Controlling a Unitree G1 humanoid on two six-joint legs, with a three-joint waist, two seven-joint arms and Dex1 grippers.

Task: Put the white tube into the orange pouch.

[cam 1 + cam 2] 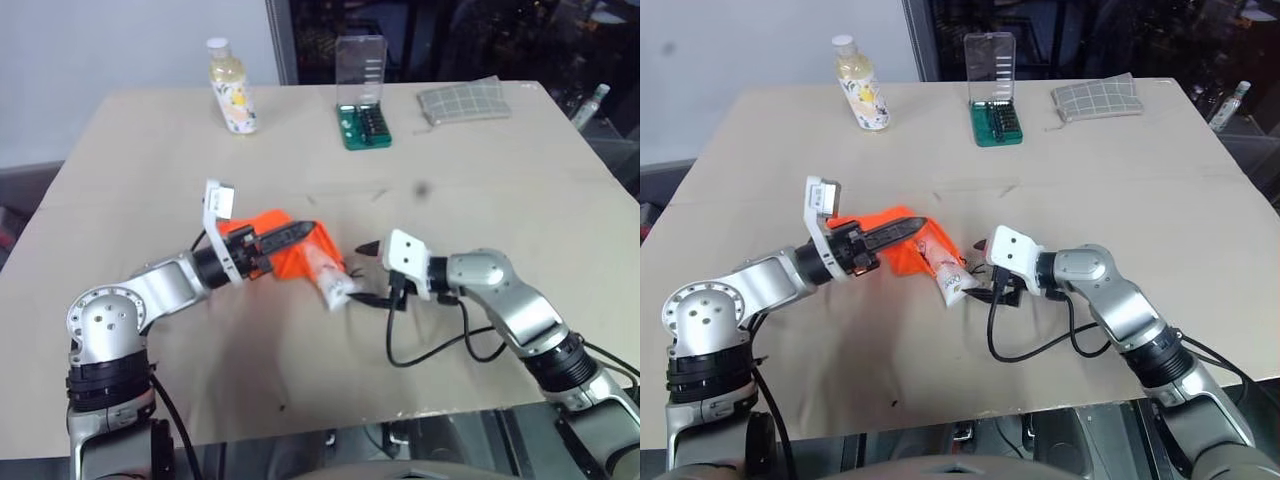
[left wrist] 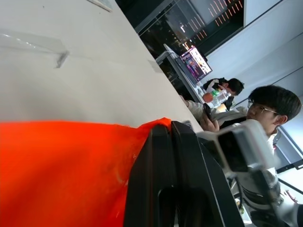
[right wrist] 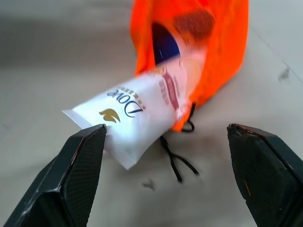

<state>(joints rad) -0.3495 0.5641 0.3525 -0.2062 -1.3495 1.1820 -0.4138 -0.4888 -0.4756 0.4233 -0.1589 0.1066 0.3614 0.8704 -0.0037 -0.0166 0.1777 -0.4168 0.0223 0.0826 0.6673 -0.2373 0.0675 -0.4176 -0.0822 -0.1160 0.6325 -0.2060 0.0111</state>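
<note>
The orange pouch (image 1: 288,262) lies on the tan table, its mouth facing my right arm. My left gripper (image 1: 308,231) is shut on the pouch's upper edge, and its black fingers (image 2: 175,161) pinch the orange fabric (image 2: 57,175). The white tube (image 1: 332,283) sits partly inside the mouth. Its flat crimped end with gold print (image 3: 118,118) sticks out onto the table. My right gripper (image 1: 368,272) stands open just past that end, one finger (image 3: 78,161) close beside the tube, not gripping it. The pouch's thin black cord (image 3: 177,163) lies under the tube.
At the table's far side stand a white-capped bottle of yellowish liquid (image 1: 232,88), a green bit set with a clear lid (image 1: 362,95) and a grey checked pouch (image 1: 462,100). A black cable (image 1: 430,350) loops under my right wrist. People sit beyond the table (image 2: 270,109).
</note>
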